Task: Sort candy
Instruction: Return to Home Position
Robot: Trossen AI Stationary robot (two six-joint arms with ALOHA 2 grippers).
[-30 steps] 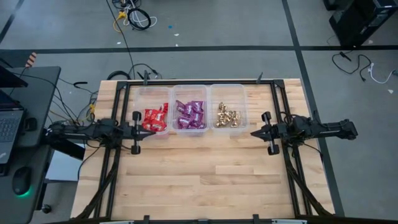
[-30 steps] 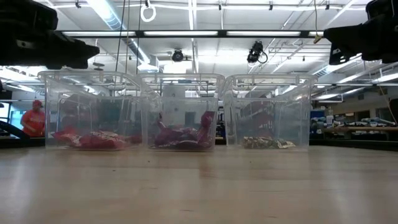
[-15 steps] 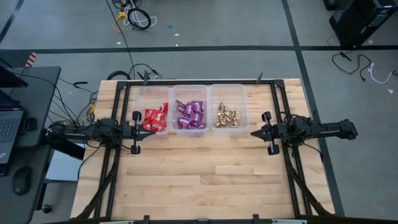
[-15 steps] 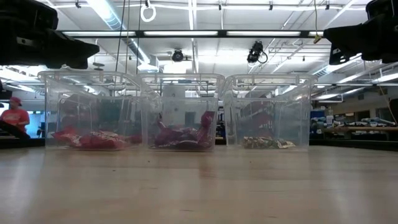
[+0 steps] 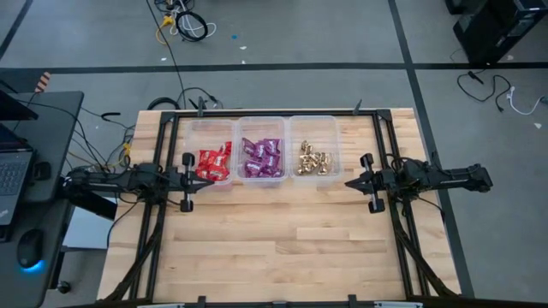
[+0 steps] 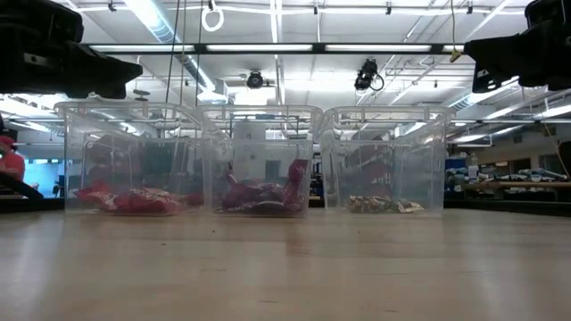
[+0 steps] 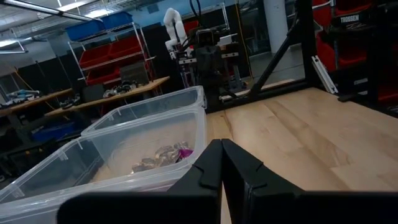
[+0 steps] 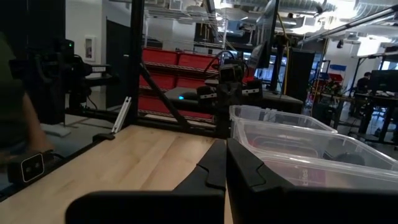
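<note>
Candy sorted by colour: red packets (image 5: 214,162), purple packets (image 5: 262,159) and gold pieces (image 5: 315,161) each lie in their own clear bins (image 5: 261,119), in a row at the table's (image 5: 282,248) 12 o'clock. At 9 o'clock the left tool (image 7: 221,145) is clenched, empty, raised. At 3 o'clock the right tool (image 8: 224,145) is clenched, empty, raised.

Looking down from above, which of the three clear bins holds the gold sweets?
The end bin nearest the right gripper holds gold sweets; the middle holds purple packets, the far one red packets.
</note>
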